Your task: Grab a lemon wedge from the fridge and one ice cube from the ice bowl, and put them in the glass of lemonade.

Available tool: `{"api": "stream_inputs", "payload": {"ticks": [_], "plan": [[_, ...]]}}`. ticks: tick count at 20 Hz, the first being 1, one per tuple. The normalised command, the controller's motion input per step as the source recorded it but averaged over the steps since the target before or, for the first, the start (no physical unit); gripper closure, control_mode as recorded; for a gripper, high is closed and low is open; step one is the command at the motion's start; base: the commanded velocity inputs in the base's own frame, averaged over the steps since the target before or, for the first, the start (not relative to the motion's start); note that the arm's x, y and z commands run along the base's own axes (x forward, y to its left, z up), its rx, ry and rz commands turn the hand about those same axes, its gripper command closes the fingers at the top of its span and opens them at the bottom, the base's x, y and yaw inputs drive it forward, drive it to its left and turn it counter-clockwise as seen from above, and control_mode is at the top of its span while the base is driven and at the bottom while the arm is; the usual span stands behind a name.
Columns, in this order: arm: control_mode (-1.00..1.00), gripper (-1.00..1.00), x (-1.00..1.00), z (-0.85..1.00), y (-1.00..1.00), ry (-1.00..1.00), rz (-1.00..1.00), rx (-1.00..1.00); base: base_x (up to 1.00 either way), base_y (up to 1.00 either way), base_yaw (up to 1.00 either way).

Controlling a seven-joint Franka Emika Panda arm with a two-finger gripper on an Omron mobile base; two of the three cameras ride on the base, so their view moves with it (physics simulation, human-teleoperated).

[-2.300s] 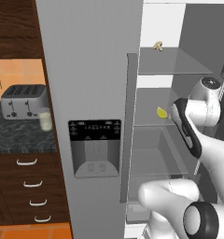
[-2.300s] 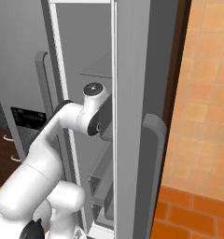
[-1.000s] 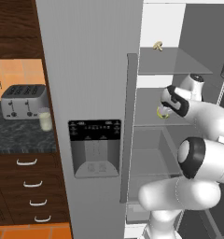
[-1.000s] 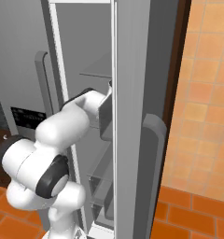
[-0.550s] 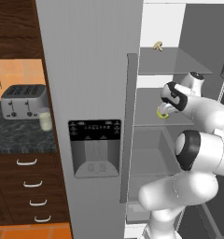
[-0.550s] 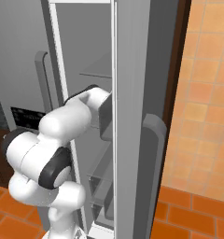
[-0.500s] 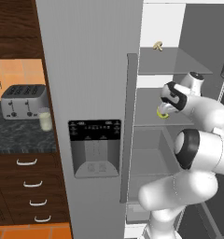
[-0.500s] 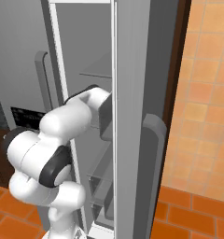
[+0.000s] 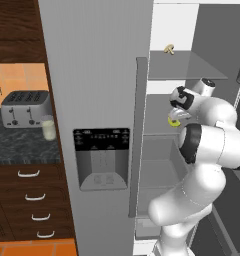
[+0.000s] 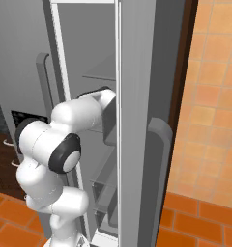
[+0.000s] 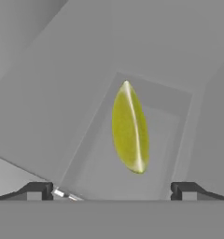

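Inside the open fridge, the lemon wedge lies on a middle shelf, and the claw hangs just above it, fingers spread wide on either side. The wedge is small and curved; if the fingers close off-centre it could squirt away or slide deeper along the shelf. Against a second ago, the arm has folded tighter and the claw has dropped closer to the wedge.
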Motion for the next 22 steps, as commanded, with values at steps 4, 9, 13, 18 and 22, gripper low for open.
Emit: {"api": "stream_inputs", "payload": {"ticks": [4,9,13,18,22], "plan": [[-1.00,-1.00,0.58,-0.06,-0.01,0.02,0.00,0.00,0.00,0.00,0.00],[-1.00,-1.00,0.70,-0.19,0.00,0.04,0.00,0.00,0.00,0.00,0.00],[-1.00,-1.00,0.15,-0.28,0.00,0.02,0.00,0.00,0.00,0.00,0.00],[-1.00,-1.00,0.00,-0.01,0.03,0.00,0.00,0.00,0.00,0.00,0.00],[-1.00,-1.00,0.07,-0.15,0.00,0.00,0.00,0.00,0.00,0.00,0.00]]}}
